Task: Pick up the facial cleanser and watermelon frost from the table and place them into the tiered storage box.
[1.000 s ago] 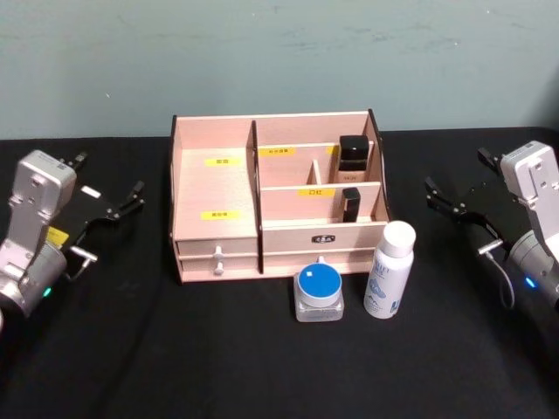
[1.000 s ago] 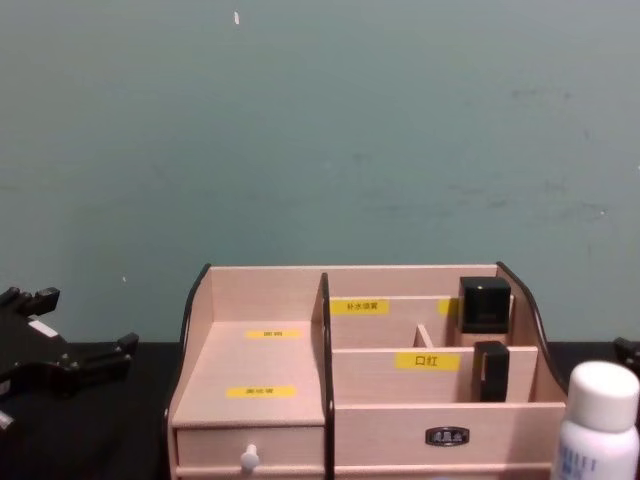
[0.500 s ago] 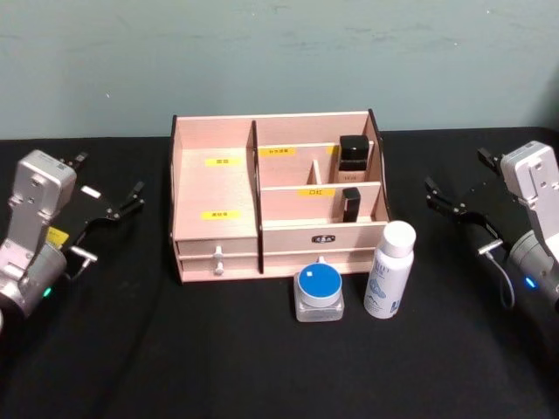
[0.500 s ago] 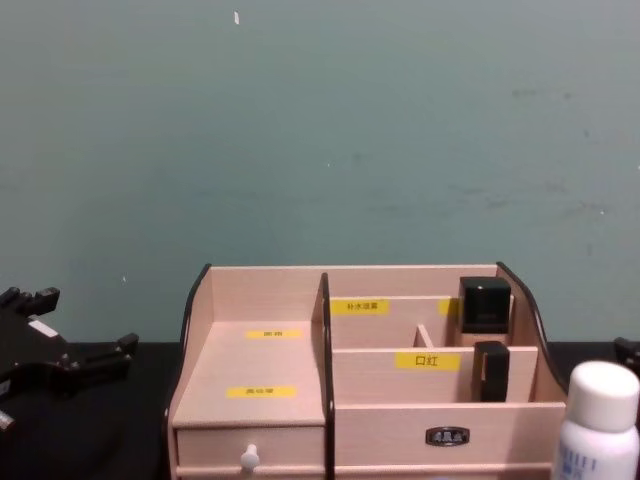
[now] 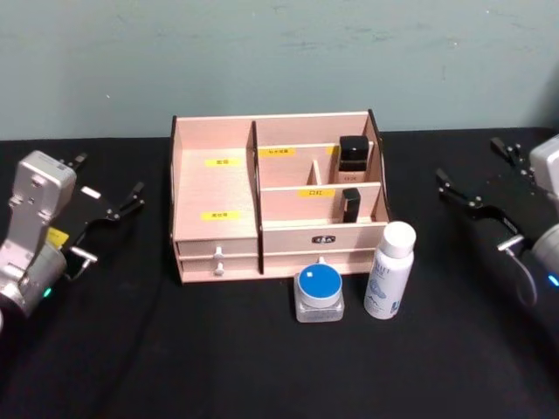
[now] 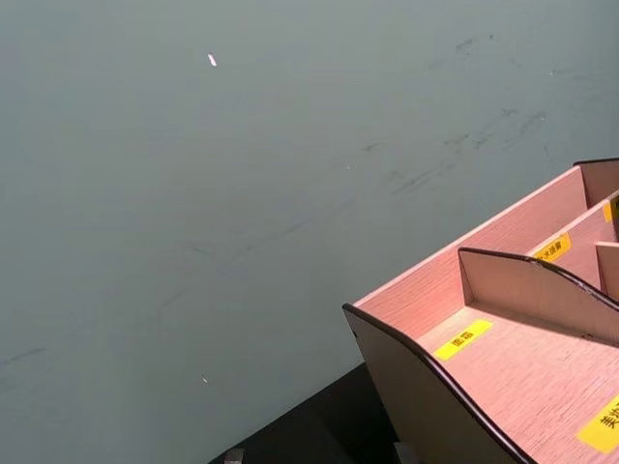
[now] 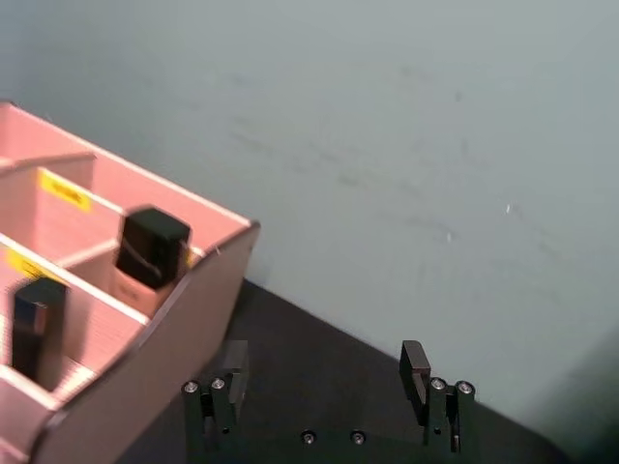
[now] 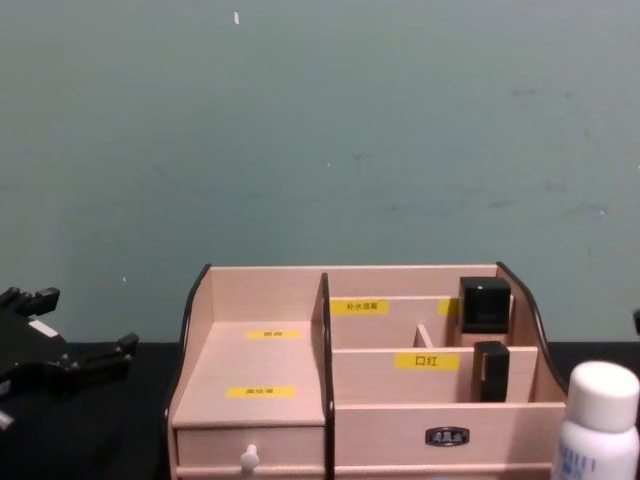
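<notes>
Head view: a light wooden tiered storage box with dark curved side edges (image 5: 288, 240) is seen at the middle of the black counter (image 5: 218, 367). Just before its right half stand a squat clear jar with a round blue lid (image 5: 319, 294) and a tall white cylindrical bottle with a white cap (image 5: 389, 271), near each other but apart. Which of them is the cleanser and which the watermelon frost cannot be told. The left end effector (image 5: 109, 177) is held well left of the box and the right end effector (image 5: 467, 160) well right of it, both spread and empty.

Nothing is yet grasped, so a first pick is judged to be the step in hand. The bottle is best taken by the nearer right arm, gripped about mid-body and lifted straight up before being carried over the box's front wall – the jar and the drawer front should not be brushed.

Left wrist view: the box's curved left wall (image 6: 426, 387) is shown.

Right wrist view: the right end effector (image 7: 321, 372) is seen wide apart, holding nothing.

Chest view: the left end effector (image 8: 75, 322) is seen spread beside the box (image 8: 250, 420).

Counted – one box, one jar, one bottle (image 8: 598, 420), two black-topped items (image 5: 353, 153) already in the box's right compartments, two end effectors.
</notes>
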